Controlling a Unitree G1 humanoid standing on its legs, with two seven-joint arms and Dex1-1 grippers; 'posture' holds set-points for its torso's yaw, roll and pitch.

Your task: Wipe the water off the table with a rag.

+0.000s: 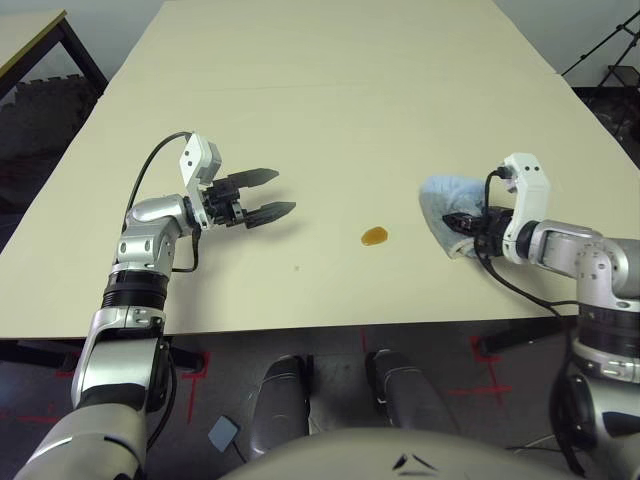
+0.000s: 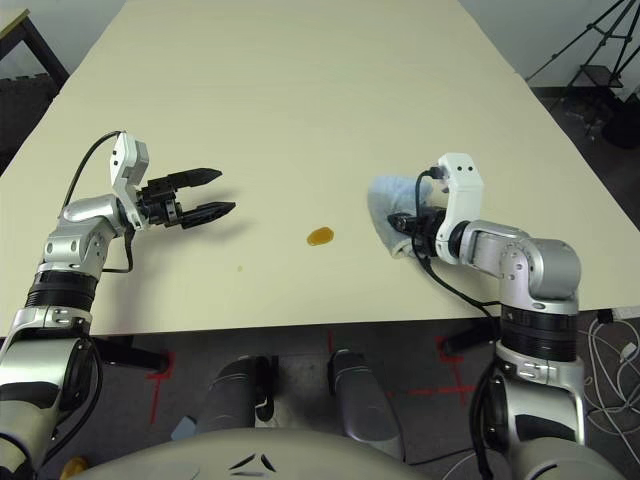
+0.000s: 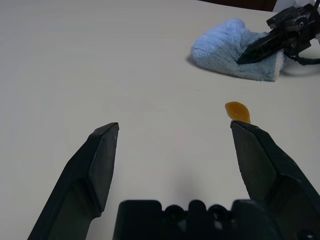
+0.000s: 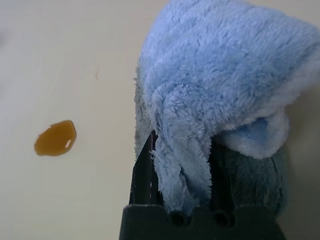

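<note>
The right gripper (image 1: 462, 223), at the right of the left eye view, pinches the light blue rag (image 1: 440, 200), a fold of cloth gathered between its fingers. The left gripper (image 1: 272, 195), left of centre, has its fingers spread, with nothing between them. The amber water (image 1: 374, 236) lies just below centre, between the grippers and nearer the rag, on the cream table (image 1: 330, 120), which stretches to the top edge.

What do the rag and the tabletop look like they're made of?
The rag looks like soft terry or plush fabric, matte: its looped pile shows in the right wrist view. The tabletop seems to be laminate or painted board, smooth and low-sheen, with an even cream colour and no visible grain; which one, I can't tell.
</note>
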